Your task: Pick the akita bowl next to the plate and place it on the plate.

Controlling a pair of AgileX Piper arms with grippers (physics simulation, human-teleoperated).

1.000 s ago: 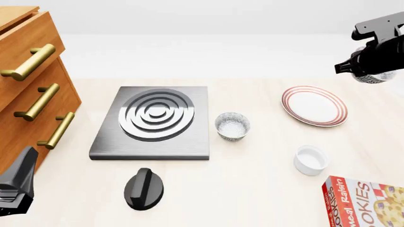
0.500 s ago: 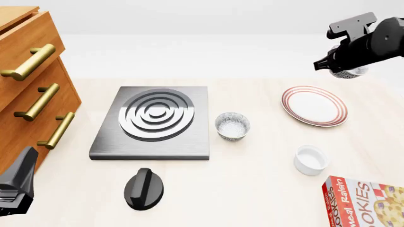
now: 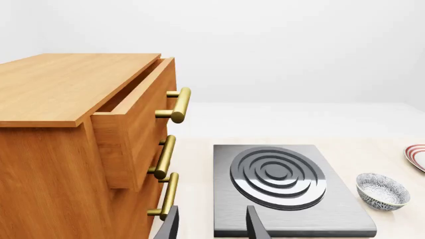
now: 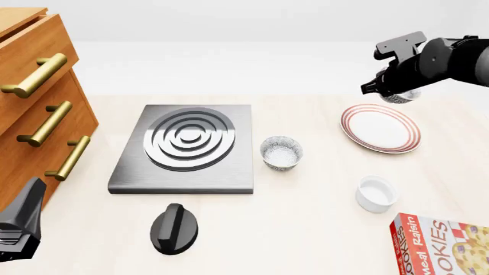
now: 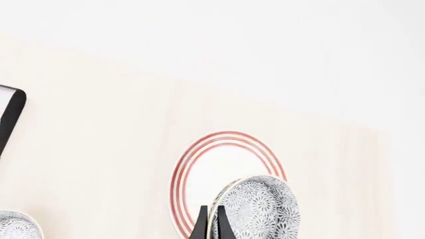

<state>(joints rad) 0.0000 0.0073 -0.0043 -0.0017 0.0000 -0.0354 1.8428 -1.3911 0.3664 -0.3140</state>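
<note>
The right claw (image 4: 391, 93), pinched shut on the rim of the speckled grey-and-white akita bowl (image 5: 259, 209), hangs just beyond the far edge of the red-ringed white round plate (image 4: 379, 127), which lies nearer.

A pale wood-grain desk (image 4: 306, 240) ends at its far edge against a plain white floor and a featureless white wall (image 4: 229, 17). At the desk's left edge stands a wooden drawer cabinet (image 4: 31, 109) with brass bar handles (image 4: 46, 123), its top drawer slightly open. Light is soft and even.

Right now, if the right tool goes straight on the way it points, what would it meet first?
Most likely the plate: the right tool, shut on a bowl, points down at it. The bowl would probably touch first; depth is unclear.
</note>
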